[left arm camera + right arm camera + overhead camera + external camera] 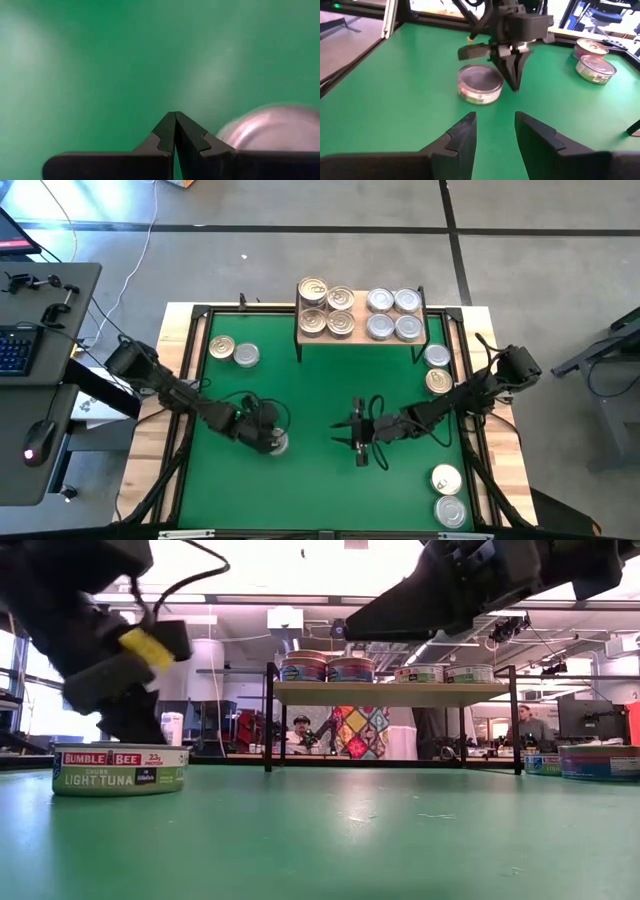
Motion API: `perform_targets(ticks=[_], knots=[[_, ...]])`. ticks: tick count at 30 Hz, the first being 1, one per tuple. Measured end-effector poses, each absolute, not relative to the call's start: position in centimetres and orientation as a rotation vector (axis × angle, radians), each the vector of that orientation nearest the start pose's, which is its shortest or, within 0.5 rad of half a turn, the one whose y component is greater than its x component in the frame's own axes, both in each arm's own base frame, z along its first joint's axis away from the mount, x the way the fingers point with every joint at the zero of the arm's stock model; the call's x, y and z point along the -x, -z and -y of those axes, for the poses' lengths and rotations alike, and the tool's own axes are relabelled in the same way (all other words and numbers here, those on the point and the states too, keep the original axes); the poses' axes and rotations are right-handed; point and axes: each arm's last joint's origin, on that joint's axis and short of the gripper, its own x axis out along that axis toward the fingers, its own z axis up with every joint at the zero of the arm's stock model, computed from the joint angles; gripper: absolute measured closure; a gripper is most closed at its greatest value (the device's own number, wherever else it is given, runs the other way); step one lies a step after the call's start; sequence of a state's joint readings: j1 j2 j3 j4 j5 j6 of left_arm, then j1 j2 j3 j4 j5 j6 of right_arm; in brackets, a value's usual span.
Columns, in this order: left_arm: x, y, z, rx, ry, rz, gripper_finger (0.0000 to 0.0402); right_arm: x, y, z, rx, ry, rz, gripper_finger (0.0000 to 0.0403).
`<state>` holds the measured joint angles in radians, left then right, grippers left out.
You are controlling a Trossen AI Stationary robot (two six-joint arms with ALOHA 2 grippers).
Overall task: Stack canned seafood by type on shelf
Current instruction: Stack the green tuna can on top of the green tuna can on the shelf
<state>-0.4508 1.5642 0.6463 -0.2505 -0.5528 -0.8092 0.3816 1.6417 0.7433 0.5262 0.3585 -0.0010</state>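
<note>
A tuna tin [480,83] with a silver-grey lid lies flat on the green mat [310,390], left of centre; the low view shows its label [118,768]. My left gripper [515,84] is shut and points down at the mat right beside this tin [270,131]. My right gripper [492,131] hovers open above mid-mat, facing them, with nothing between its fingers. The shelf [358,315] stands at the far edge, with golden-lidded tins [326,308] on its left half and silver-lidded tins [393,314] on its right half. My left gripper's shut fingers [512,70] come from above, slanting down, close against the tin's side wall [499,85]. I cannot tell whether they touch it. The tin rests flat on the mat.
Loose tins lie in pairs on the mat: two at the far left [233,351], two at the right by the shelf leg [437,368], two at the near right corner [448,494]. A black frame [195,360] borders the mat. A desk with a keyboard [12,350] stands left.
</note>
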Motion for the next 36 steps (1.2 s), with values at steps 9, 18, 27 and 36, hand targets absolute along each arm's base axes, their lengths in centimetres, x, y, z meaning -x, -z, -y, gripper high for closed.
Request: perform_targets(ticks=[9,18,27,36], knots=[[-24.1,-16.4,9.6,0.129,-0.33,-0.808,0.0401,-30.9,-18.0,-10.8,0.115,-0.008,-0.329,0.0276],[-21.7,-15.6,10.3,0.175,-0.22,-0.888,0.0401,-30.9,-18.0,-10.9,0.066,-0.036,-0.332,0.0276],[-20.4,-12.0,8.1,0.328,-0.243,-0.691,0.0402,-31.0,-18.1,-10.7,0.033,-0.027,-0.322,0.0276],[-19.9,-11.2,7.0,0.337,-0.242,-0.62,0.0402,-32.8,-18.7,-11.1,0.095,-0.07,-0.292,0.027]])
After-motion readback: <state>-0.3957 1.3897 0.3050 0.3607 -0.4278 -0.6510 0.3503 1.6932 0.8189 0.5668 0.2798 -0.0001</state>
